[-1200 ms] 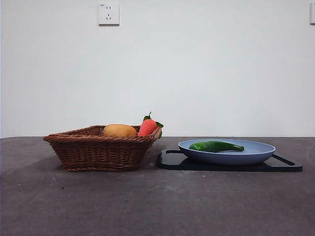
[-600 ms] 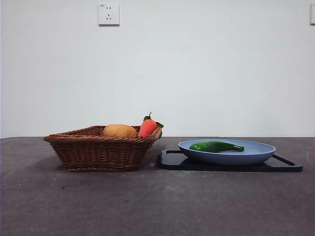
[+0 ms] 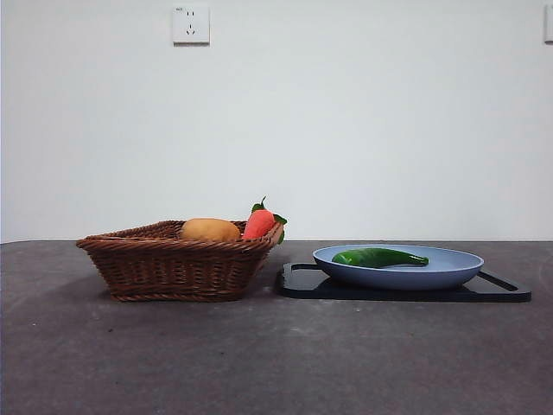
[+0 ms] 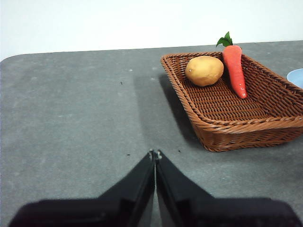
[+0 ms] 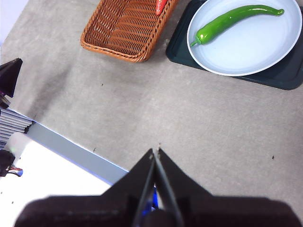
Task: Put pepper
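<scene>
Nothing on the table has changed over the last sec: front view is identical, so task not begun, no approach yet. Nearest, left gripper (image 4: 155, 153) and right gripper (image 5: 155, 151) both pinched together, holding nothing, above bare table (image 3: 259, 354). Farther off, pepper (image 5: 234, 20) lies on blue plate (image 5: 265, 52) atop dark tray (image 5: 284, 78), well apart from right gripper, approx 1 o'clock in its cam. Basket (image 3: 173, 264) w/ potato (image 3: 210, 230) and carrot (image 3: 258, 223) sits at plate's 9 o'clock in the front view.

The left gripper (image 4: 155, 153) hangs over bare grey table (image 4: 71, 109), its two black jaws pressed together tip to tip. Well apart from it stands a brown wicker basket (image 4: 236, 127) holding two things — a tan potato (image 4: 204, 70) and an orange carrot (image 4: 234, 68) with green leaves — lying just beside each other.
</scene>
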Controlling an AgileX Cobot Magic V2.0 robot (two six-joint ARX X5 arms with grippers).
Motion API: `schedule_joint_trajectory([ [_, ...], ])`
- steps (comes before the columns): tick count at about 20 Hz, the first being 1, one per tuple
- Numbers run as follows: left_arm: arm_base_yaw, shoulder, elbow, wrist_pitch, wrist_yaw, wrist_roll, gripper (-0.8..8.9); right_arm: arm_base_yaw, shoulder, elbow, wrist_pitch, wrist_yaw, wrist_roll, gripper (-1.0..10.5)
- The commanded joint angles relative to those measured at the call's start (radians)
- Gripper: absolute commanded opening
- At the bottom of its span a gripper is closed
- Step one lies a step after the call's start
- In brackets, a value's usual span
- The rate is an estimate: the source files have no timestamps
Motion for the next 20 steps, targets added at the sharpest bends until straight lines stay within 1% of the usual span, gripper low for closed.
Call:
schedule_joint_trajectory([
  [1, 0.003, -0.003, -0.01, 0.006, -0.003, -0.01, 0.08, 0.003, 0.006, 0.018, 0.005, 0.0, -0.008, 0.1],
  [7, 0.003, -0.003, -0.01, 0.006, -0.003, -0.01, 0.08, 0.003, 0.006, 0.018, 0.005, 0.0, -0.008, 0.1],
  [9, 0.003, -0.003, -0.01, 0.006, -0.003, -0.01, 0.08, 0.002, 0.006, 0.018, 0.024, 0.005, -0.067, 0.1],
  [10, 0.003, -0.003, -0.01, 0.006, -0.003, -0.01, 0.08, -0.001, 0.001, 0.015, 0.063, 0.017, -0.097, 0.1],
  [12, 0.003, -0.003, -0.01, 0.006, -0.003, -0.01, 0.08, -0.028, -0.048, -0.016, 0.189, 0.037, -0.127, 0.1],
  [13, 0.003, -0.003, -0.01, 0.006, -0.003, -0.01, 0.08, -0.047, -0.095, -0.06, 0.282, 0.025, -0.117, 0.1],
  [15, 0.003, -0.003, -0.01, 0.006, -0.003, -0.01, 0.08, -0.076, -0.179, -0.171, 0.459, 0.029, -0.082, 0.1],
  [17, 0.003, -0.003, -0.01, 0.006, -0.003, -0.01, 0.08, -0.105, -0.277, -0.322, 0.639, 0.045, -0.075, 0.1],
  [20, 0.003, -0.003, -0.01, 0.006, -0.003, -0.01, 0.08, -0.117, -0.418, -0.552, 0.836, 0.153, -0.074, 0.1],
])
